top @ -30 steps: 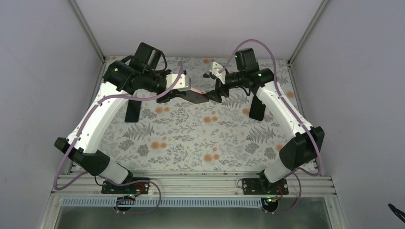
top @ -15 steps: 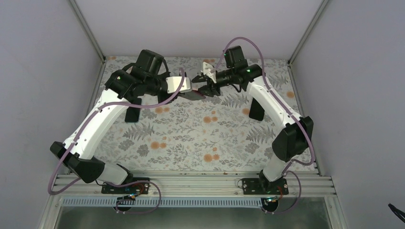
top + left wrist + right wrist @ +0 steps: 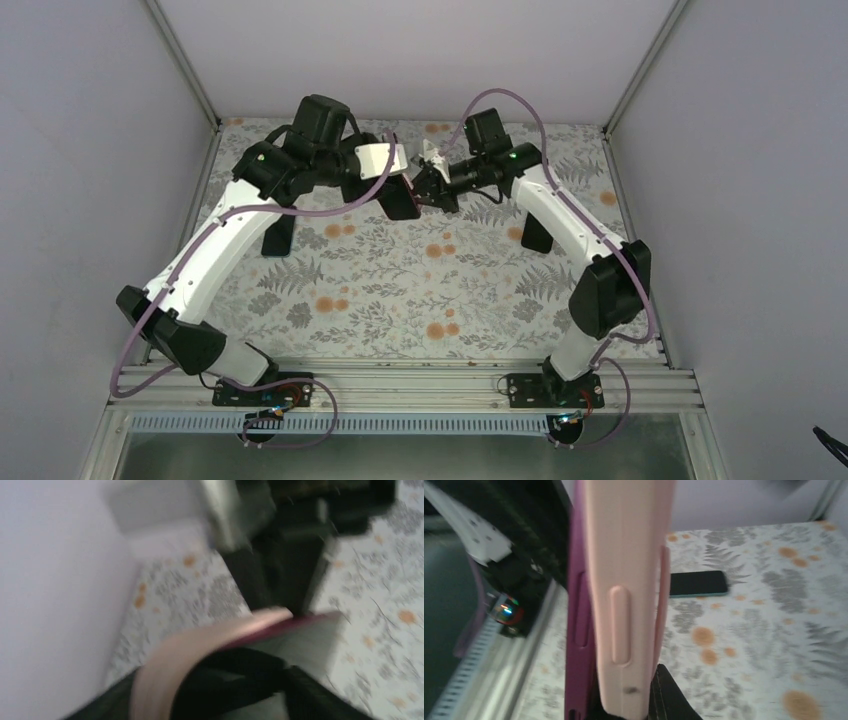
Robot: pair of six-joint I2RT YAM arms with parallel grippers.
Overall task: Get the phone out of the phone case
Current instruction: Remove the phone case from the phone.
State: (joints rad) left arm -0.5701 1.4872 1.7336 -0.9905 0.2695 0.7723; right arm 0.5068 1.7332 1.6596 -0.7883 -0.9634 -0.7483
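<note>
Floral tbl (image 3: 400, 300), pink case (image 3: 629, 580) in R fingers (image 3: 671, 700)

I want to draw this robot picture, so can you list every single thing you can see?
phone case: one, salmon pink, held in the air at the far middle.
phone: one, dark, with the case; blurry.
loose phones: two, black, flat on the cloth, one right, one left.
tablecloth: one, pale with ferns and orange flowers, spread under everything.
right gripper: one, black, shut on the phone case.
left gripper: one, black, at the case; grip unclear.
</note>
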